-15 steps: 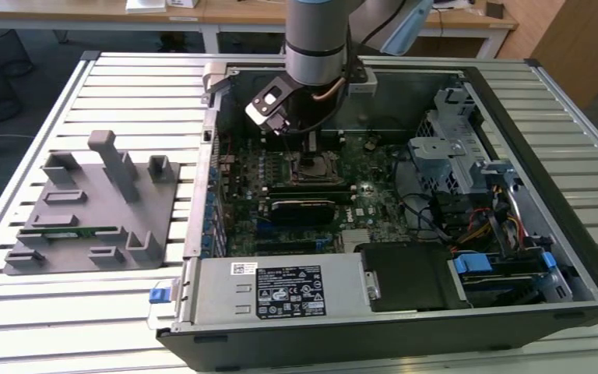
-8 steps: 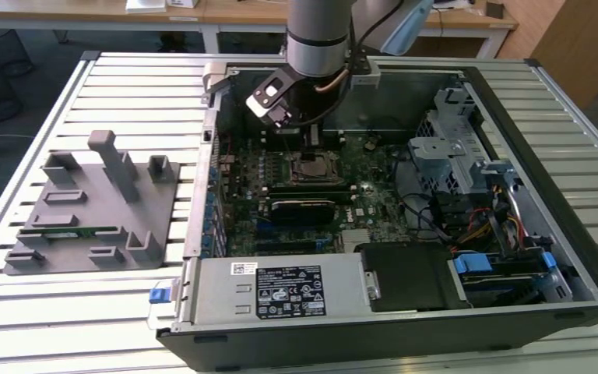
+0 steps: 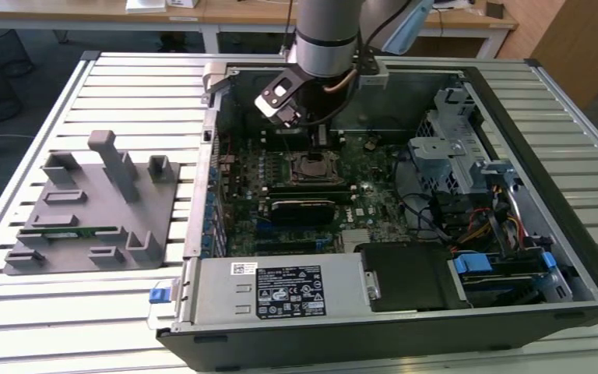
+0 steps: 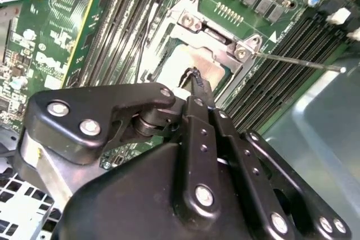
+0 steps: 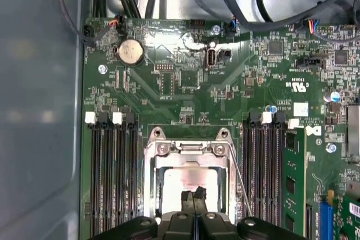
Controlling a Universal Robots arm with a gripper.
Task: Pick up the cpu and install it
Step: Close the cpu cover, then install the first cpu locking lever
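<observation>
One grey fixture tray [image 3: 75, 204] sits at the exterior view's left on the slatted table, with a green memory stick [image 3: 65, 231] lying in one of its slots. Just beside it, filling the middle, an open computer case [image 3: 557, 179] lies on its side, so its motherboard [image 3: 367, 206] faces up and I can reach it from above. My gripper [image 5: 194, 196] hangs low over the cpu socket [image 5: 191, 149], its fingers pinched together with nothing visible between them. The cpu [image 5: 169, 192] lies flat and square inside the socket's metal frame, directly beneath my fingertips, so I judge it is already set in place. I cannot tell whether my fingertips touch its silvery top or hover just above it. The thin latch lever [image 4: 298, 62] juts out free to one side, which suggests the socket is not yet clamped. Rows of black memory slots [image 5: 112, 172] flank the socket closely on both sides. Toward the exterior view's right, a metal drive cage [image 3: 455, 156] and bundled cables [image 3: 466, 226] crowd the case but stay well apart from the socket.
</observation>
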